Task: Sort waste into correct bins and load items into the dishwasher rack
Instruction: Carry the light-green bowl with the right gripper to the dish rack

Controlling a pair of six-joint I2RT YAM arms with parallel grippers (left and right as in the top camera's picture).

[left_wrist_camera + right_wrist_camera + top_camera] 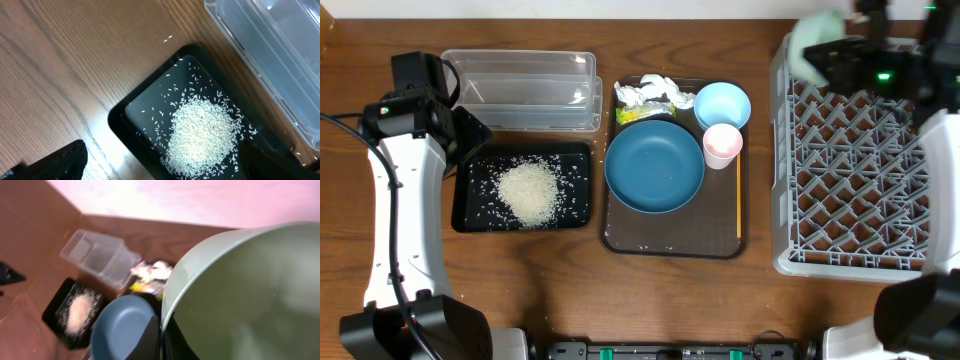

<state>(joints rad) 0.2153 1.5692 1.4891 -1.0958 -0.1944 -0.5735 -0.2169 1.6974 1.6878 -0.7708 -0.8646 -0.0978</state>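
Note:
My right gripper [162,330] is shut on the rim of a pale mint bowl [250,295] and holds it tilted above the far left corner of the grey dishwasher rack [860,170]. The bowl also shows in the overhead view [817,45]. My left gripper [165,167] is open and empty above the black tray [465,215], which holds a heap of rice [528,190]. The clear tub [520,90] is empty. The blue plate [654,165], second bowl [722,104], pink cup [723,143], yellowish stick [738,195], tissue [650,90] and yellow-green wrapper [632,115] lie on the brown tray [670,245].
A few rice grains lie on the wooden table beside the black tray [168,37]. The rack fills the right side of the table. A bare strip of wood runs between the brown tray and the rack.

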